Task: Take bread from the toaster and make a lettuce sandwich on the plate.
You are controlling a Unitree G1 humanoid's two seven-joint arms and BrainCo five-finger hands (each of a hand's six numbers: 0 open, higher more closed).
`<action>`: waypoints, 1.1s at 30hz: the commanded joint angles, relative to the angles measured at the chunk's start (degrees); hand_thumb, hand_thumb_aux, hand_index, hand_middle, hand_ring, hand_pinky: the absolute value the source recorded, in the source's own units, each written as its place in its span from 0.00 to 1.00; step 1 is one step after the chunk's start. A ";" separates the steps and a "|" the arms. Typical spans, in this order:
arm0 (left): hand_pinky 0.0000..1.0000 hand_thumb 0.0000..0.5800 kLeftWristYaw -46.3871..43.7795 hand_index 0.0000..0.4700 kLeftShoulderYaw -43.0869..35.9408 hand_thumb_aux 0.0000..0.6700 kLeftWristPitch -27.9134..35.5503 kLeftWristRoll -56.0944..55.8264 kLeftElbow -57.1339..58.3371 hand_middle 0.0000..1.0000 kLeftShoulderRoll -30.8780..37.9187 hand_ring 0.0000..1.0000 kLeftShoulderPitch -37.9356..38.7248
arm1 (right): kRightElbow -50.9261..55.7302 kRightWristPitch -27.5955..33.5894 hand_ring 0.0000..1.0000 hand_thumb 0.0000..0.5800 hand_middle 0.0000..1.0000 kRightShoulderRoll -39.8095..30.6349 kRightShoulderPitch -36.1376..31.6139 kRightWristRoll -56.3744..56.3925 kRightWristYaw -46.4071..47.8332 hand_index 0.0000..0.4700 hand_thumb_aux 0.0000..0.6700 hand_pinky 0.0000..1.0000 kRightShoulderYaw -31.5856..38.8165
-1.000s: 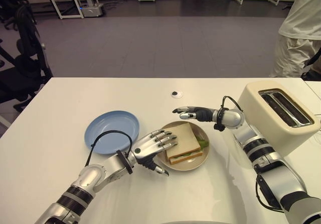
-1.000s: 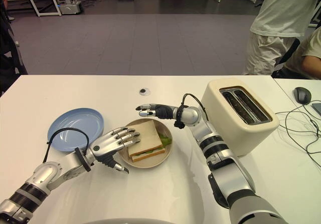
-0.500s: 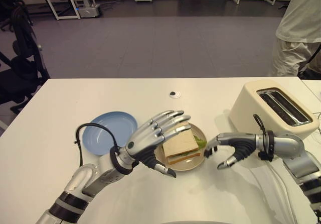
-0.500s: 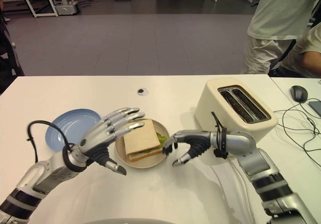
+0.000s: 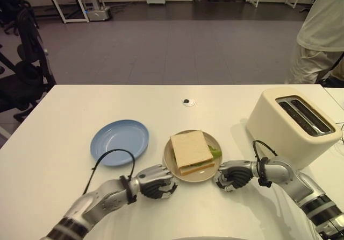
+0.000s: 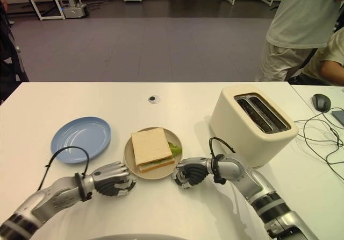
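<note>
1. The white table [image 5: 64,121] is cut off at its near edge, below both hands. The tan plate lies between the two sets of fingers and just beyond them.
2. The toaster [image 5: 279,124] stands beyond and to the right of the right fingers. Its slots are dark, and their contents cannot be made out.
3. The blue plate [image 5: 119,141] lies beyond the left fingers and apart from them. A black cable loop [image 5: 110,153] at the left wrist crosses its near rim.
4. The tan plate [image 5: 166,159] sits between the hands, with each set of fingers just beside its near rim. Contact cannot be judged.
5. The sandwich [image 5: 191,149] rests on the tan plate. Its lower slice is mostly hidden.
6. The left hand [image 5: 153,182] and right hand [image 5: 232,175] are curled into fists, and nothing is held.
7. Lettuce [image 5: 215,154] shows at the sandwich's right edge, on the side of the right fingers.
8. A small round disc [image 5: 187,101] lies far beyond the fingers.
</note>
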 commanded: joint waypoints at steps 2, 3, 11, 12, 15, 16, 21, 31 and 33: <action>1.00 1.00 10.90 1.00 -3.32 1.00 7.38 16.44 14.48 1.00 -2.11 1.00 -10.52 | 13.25 2.06 0.95 1.00 0.95 5.05 -3.96 -6.21 -9.21 1.00 1.00 0.95 1.12; 1.00 1.00 14.26 1.00 -3.64 1.00 9.31 18.76 17.20 1.00 -2.96 1.00 -13.61 | 15.95 2.87 0.95 1.00 0.95 5.83 -5.23 -7.05 -11.83 1.00 1.00 0.95 0.72; 1.00 1.00 31.14 1.00 -4.85 1.00 13.77 23.79 21.31 1.00 -4.85 1.00 -21.15 | 21.85 0.26 0.96 0.65 0.96 9.99 -11.02 -6.94 -27.06 0.41 0.41 0.96 -2.58; 1.00 1.00 31.66 1.00 -3.67 1.00 12.95 22.23 18.01 1.00 -4.00 1.00 -19.18 | 19.88 -1.82 0.96 0.28 0.96 9.52 -10.41 -5.45 -26.21 0.15 0.15 0.96 -2.89; 0.93 0.94 31.36 0.75 1.91 0.75 9.90 13.50 6.01 0.93 -2.18 0.93 -11.74 | 8.71 -5.79 0.95 0.00 0.95 7.65 -6.14 7.44 -17.98 0.00 0.00 0.95 -4.75; 0.69 0.82 30.56 0.58 4.21 0.58 8.40 8.19 2.05 0.69 -2.23 0.69 -8.79 | 4.78 -6.60 0.92 0.00 0.92 7.10 -4.82 13.70 -14.91 0.00 0.00 0.92 -5.58; 0.00 0.08 25.34 0.04 8.78 0.04 2.45 -11.61 -1.52 0.00 -5.37 0.00 -1.72 | 8.60 -8.40 0.00 0.00 0.00 12.05 -6.25 21.25 -17.19 0.00 0.00 0.00 -11.75; 0.00 0.00 -1.91 0.00 10.15 0.00 -4.20 -50.63 11.57 0.00 -16.33 0.00 -3.86 | 23.85 -6.19 0.00 0.00 0.00 24.17 -10.03 33.73 -15.87 0.00 0.00 0.00 -21.53; 0.00 0.00 -6.47 0.00 10.36 0.00 -3.48 -52.69 10.96 0.00 -17.15 0.00 -3.53 | 24.91 -7.64 0.00 0.00 0.00 24.77 -10.55 36.06 -11.74 0.00 0.00 0.00 -22.47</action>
